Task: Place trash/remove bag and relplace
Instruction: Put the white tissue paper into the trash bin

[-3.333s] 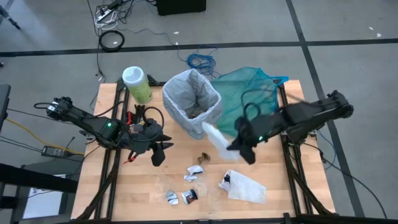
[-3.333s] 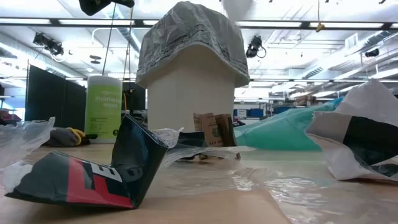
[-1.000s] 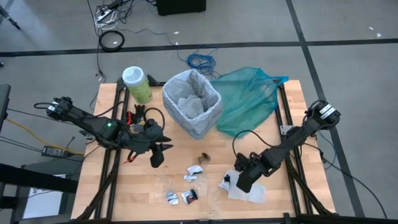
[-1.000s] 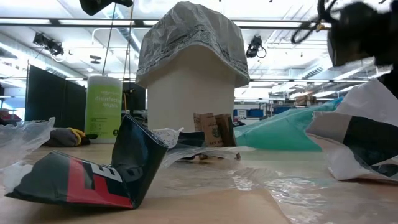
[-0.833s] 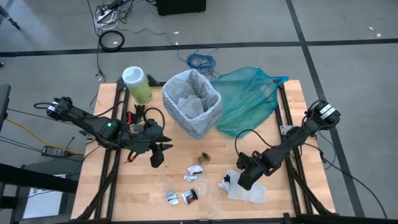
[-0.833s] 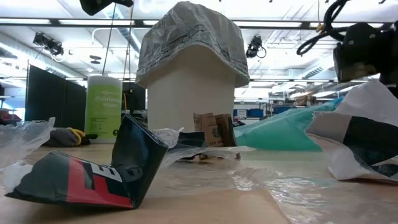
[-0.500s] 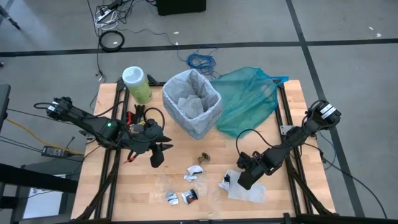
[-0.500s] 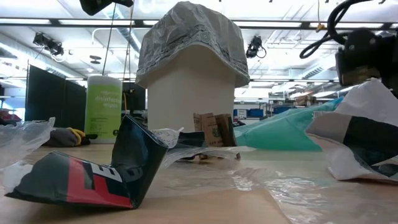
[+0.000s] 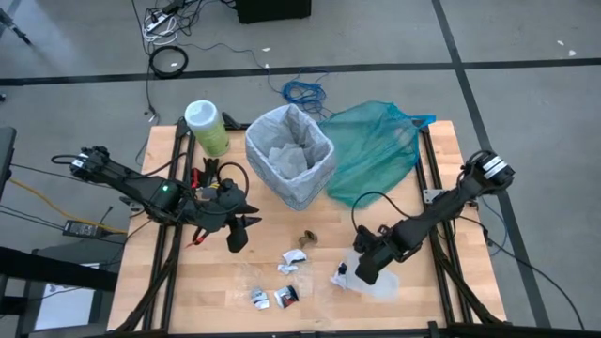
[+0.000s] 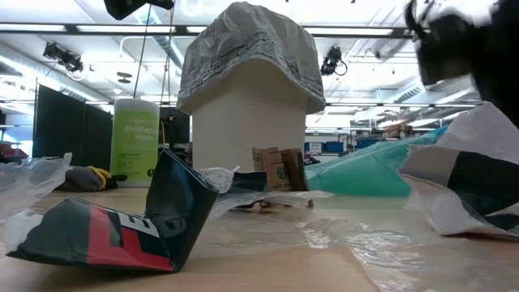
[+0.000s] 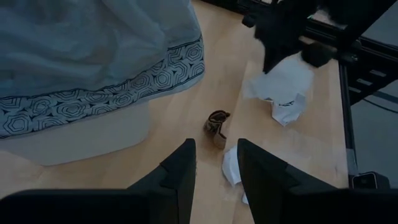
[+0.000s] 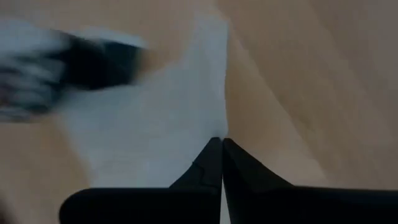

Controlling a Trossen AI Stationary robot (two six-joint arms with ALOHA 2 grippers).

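while the left gripper [image 9: 239, 228] waits parted near the bin [image 9: 290, 155], the right gripper [image 9: 364, 272] pinches the white paper scrap [image 9: 376, 282] at the table's near right; the bin lies far-left of it.

One camera looks straight down over the table [image 9: 225, 282], another sits at tabletop level facing the lined bin [image 10: 247, 122], and both wrist cameras peer closely past their fingers at that same tabletop.

One bin [image 9: 290, 155], two bags [image 9: 377, 150]
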